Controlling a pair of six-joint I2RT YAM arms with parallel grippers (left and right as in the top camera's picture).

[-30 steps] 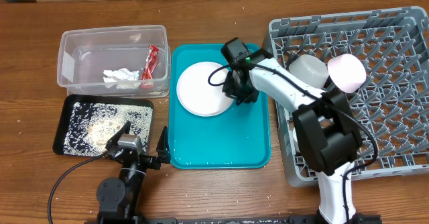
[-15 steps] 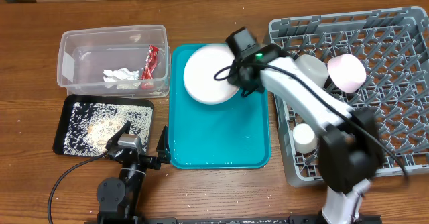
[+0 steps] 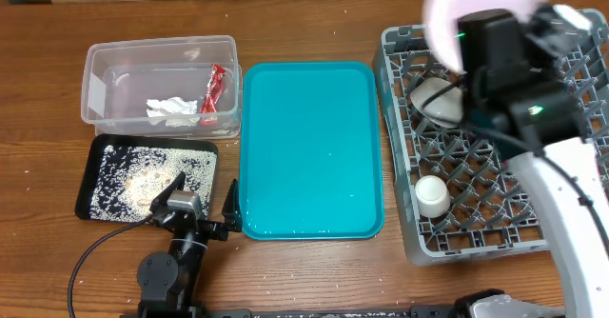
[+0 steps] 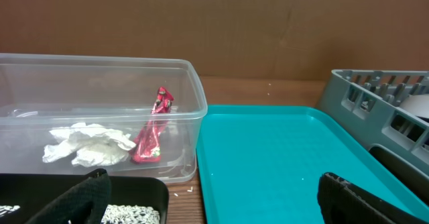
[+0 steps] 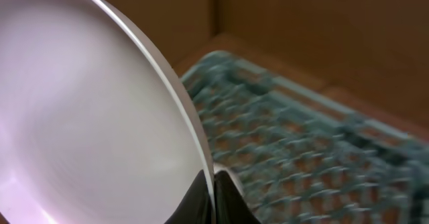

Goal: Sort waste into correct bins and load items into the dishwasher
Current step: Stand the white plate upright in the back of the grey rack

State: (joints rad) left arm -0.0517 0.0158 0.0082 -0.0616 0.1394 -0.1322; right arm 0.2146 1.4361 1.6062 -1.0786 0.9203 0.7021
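My right gripper [image 5: 213, 196] is shut on the rim of a round white plate [image 5: 87, 117], which it holds on edge. In the overhead view the plate [image 3: 476, 4] hangs blurred, high above the back of the grey dishwasher rack [image 3: 400, 147]. A white bowl [image 3: 436, 99] and a small white cup [image 3: 431, 196] sit in the rack. The clear tub [image 3: 162, 51] holds a red wrapper [image 3: 215, 87] and a crumpled tissue [image 3: 171, 107]. Crumbs [image 3: 143, 170] lie in the black tray [image 3: 88, 180]. My left gripper [image 3: 202, 213] rests open, holding nothing, at the front between the black tray and the teal tray.
The teal serving tray [image 3: 312, 147] lies bare between the tub and the rack. The left wrist view shows the tub wall [image 4: 198, 117], the teal tray [image 4: 281, 157] and the rack's corner [image 4: 375, 110]. A few loose crumbs [image 4: 188, 187] lie on the wood.
The right gripper has lifted the white plate off the teal tray and carried it up and to the right, over the rack. The left arm has not moved.
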